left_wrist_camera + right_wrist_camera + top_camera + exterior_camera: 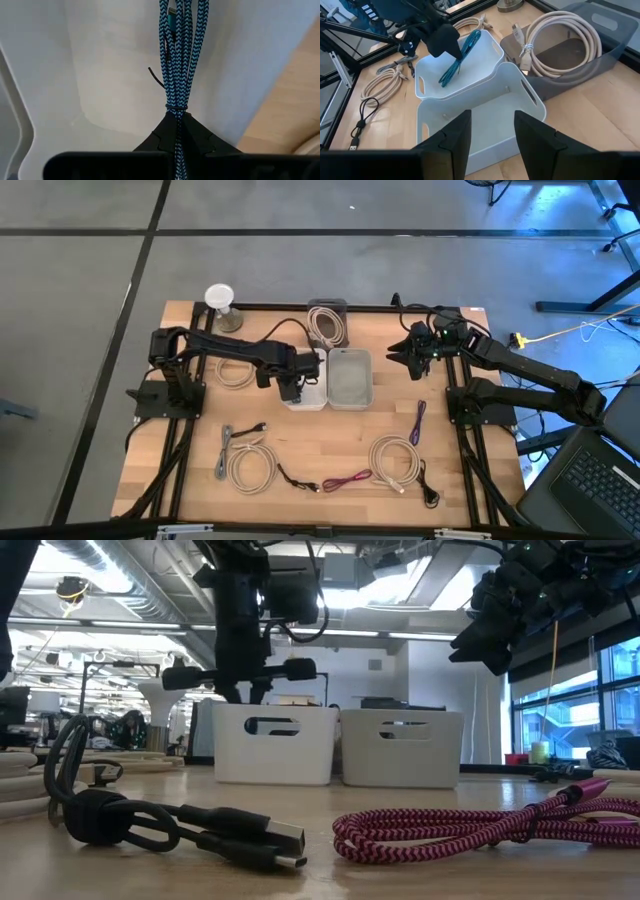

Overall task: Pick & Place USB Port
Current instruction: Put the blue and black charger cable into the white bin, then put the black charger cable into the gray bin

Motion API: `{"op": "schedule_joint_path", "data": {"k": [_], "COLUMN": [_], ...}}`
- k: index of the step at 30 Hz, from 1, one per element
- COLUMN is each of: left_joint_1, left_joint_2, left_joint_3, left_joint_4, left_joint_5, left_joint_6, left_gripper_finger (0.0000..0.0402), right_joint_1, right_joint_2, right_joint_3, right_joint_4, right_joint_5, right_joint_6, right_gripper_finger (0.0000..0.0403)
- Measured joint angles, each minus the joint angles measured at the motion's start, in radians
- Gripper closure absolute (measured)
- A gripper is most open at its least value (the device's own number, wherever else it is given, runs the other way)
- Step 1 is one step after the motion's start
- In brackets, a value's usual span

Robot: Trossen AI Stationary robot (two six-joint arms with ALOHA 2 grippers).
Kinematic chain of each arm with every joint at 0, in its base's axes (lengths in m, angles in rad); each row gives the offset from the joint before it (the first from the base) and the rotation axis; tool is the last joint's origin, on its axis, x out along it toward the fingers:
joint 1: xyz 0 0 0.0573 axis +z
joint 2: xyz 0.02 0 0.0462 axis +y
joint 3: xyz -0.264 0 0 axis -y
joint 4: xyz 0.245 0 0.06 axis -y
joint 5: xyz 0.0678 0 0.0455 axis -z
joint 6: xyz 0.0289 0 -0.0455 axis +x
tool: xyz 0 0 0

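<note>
My left gripper (291,385) is shut on a blue braided USB cable (182,50), bundled into several strands, over the left white bin (312,395). In the right wrist view the cable (461,56) hangs slanting from the left gripper (442,42) into that bin (427,75). Whether its lower end touches the bin floor I cannot tell. My right gripper (413,352) is open and empty, in the air to the right of the second white bin (350,376), which shows empty in the right wrist view (485,120). My left gripper pinches the blue cable bundle (176,109) between its two fingers, right by a thin tie around the strands. The fingers point down from above and lie along the strands. The bundle hangs below the fingers inside the left white bin.
A dark bin (328,320) with a coiled beige cable (560,37) stands behind the white bins. Loose cables lie on the table: beige coils (250,468) (395,455) (235,372), a purple one (418,420), a magenta one (346,479), a black one (180,825).
</note>
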Motion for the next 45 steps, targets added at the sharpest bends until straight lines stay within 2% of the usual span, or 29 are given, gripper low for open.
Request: {"op": "schedule_joint_path", "data": {"k": [3,12,16,20,22,26,29,31,33,36,39,41,45], "left_joint_1": [-0.004,-0.019,-0.026,-0.034,-0.028,0.006,0.052,0.079,0.089,0.076,0.061,0.06,0.071], "left_joint_2": [0.0,0.0,-0.002,-0.028,-0.067,-0.2,-0.312,-0.388,-0.47,-0.6,-0.723,-0.797,-0.905], "left_joint_3": [0.0,0.0,0.0,0.008,0.035,0.066,0.066,0.043,-0.02,-0.156,-0.313,-0.408,-0.559], "left_joint_4": [0.011,0.027,0.033,0.042,0.041,0.012,-0.062,-0.085,-0.099,-0.051,-0.011,0.024,0.079], "left_joint_5": [0.017,0.021,-0.049,-0.205,-0.21,-0.056,0.063,0.084,0.043,-0.121,-0.252,-0.282,-0.285], "left_joint_6": [-0.02,-0.081,-0.083,-0.139,-0.273,-0.7,-1.047,-1.269,-1.441,-1.627,-1.803,-1.933,-2.201], "left_gripper_finger": [0.0385,0.0314,0.0291,0.0281,0.028,0.0287,0.0296,0.0303,0.031,0.032,0.0328,0.0333,0.0339], "right_joint_1": [0.0,0.0,0.0,0.0,0.0,0.0,0.0,0.0,0.0,0.0,0.0,0.0,0.0], "right_joint_2": [0.0,0.0,0.0,0.0,0.0,0.0,0.0,0.0,-0.001,-0.001,-0.001,-0.001,-0.001], "right_joint_3": [0.0,0.0,0.0,0.0,0.0,0.0,0.0,0.0,0.0,0.0,0.0,0.0,0.0], "right_joint_4": [0.0,0.0,0.0,-0.001,-0.012,-0.072,-0.129,-0.18,-0.25,-0.386,-0.548,-0.642,-0.737], "right_joint_5": [0.0,0.0,0.0,0.0,0.0,0.018,0.106,0.176,0.248,0.399,0.56,0.618,0.631], "right_joint_6": [0.002,0.002,0.002,0.002,0.002,-0.031,-0.022,0.029,0.086,0.201,0.398,0.535,0.717], "right_gripper_finger": [0.0251,0.0251,0.0251,0.0251,0.0251,0.0251,0.0251,0.0251,0.0251,0.0251,0.0251,0.0251,0.0251]}}
